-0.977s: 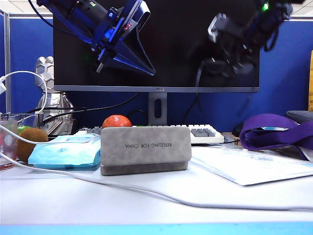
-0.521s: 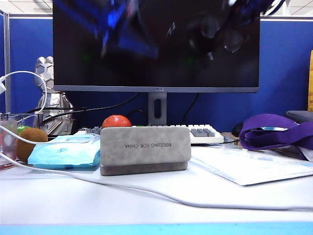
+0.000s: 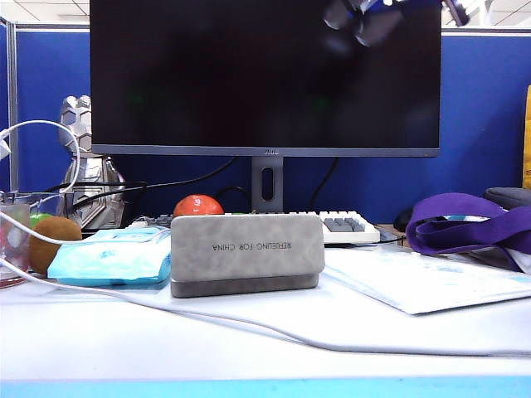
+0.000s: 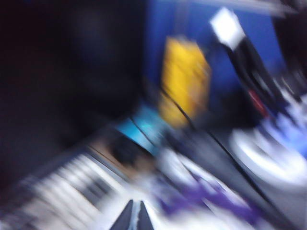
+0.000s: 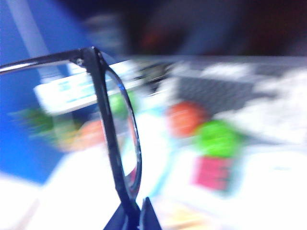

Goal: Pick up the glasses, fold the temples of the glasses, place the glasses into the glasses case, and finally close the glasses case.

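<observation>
Desk scene, exterior view: black monitor filled the upper middle, on its stand at the rear of the white table. White paper sheet lay at 3 o'clock from the glasses case, with a purple strap behind it. The glasses case stood open at table centre, grey, flap up, lettering upside down. Light-blue wipes pack sat just beside the case at 9 o'clock; a brown kiwi was further out the same way. White keyboard and a red round fruit were behind the case at 12 o'clock. A white cable ran across the table in front of the case. Only a blurred dark part of the right arm showed, at 1 o'clock above the monitor's top; left arm out of that view. Right wrist view: right gripper clenched on the rim of the glasses, which stood edge-on above the fingertips, one of the temples unfolded and pointing away from the frame; background smeared. Left wrist view: heavy blur; left gripper with jaws pressed together, nothing between them
</observation>
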Robot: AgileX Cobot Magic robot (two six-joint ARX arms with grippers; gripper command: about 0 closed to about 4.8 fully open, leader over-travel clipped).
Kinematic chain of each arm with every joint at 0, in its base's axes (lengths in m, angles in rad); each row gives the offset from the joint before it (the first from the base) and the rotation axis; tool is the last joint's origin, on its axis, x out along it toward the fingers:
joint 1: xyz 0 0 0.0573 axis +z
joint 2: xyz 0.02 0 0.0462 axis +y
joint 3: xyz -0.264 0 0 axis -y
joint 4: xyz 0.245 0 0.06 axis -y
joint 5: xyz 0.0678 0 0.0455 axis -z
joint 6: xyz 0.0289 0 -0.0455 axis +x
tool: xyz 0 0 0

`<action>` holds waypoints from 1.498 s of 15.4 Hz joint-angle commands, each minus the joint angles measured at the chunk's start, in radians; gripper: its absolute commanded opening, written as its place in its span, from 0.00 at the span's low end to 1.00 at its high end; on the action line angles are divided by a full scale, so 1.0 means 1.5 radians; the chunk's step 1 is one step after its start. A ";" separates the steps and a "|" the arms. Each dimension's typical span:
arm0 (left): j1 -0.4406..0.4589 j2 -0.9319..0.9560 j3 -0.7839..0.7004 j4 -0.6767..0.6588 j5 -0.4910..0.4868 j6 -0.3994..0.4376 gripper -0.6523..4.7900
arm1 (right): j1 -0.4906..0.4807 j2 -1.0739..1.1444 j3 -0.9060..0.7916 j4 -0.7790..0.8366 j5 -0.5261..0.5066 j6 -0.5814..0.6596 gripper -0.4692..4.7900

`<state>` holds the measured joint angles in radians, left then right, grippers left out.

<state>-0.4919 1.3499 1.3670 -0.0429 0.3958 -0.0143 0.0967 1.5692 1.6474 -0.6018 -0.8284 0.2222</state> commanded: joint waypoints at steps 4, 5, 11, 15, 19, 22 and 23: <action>0.000 -0.010 0.002 0.141 -0.017 0.027 0.11 | 0.002 -0.005 0.002 0.000 -0.185 0.053 0.09; 0.000 -0.007 0.003 0.161 0.011 0.027 0.11 | 0.004 -0.005 0.002 -0.001 -0.185 0.069 0.09; -0.001 0.031 0.003 0.269 0.128 0.025 0.11 | 0.019 -0.005 0.002 0.000 -0.260 0.089 0.09; -0.001 0.039 0.003 0.302 0.137 0.014 0.11 | 0.047 -0.005 0.002 0.000 -0.295 0.076 0.09; -0.001 0.043 0.003 0.301 0.178 0.008 0.11 | 0.063 -0.005 0.002 -0.001 -0.303 0.084 0.09; -0.012 0.045 0.002 0.301 0.238 -0.007 0.11 | 0.079 -0.003 0.002 -0.005 -0.305 0.084 0.09; -0.012 0.047 0.002 0.299 0.249 -0.009 0.11 | 0.079 -0.003 0.002 -0.005 -0.305 0.084 0.09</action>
<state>-0.5091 1.4197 1.3682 0.4038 0.7437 -0.0208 0.2134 1.5692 1.6478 -0.6193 -1.2770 0.3473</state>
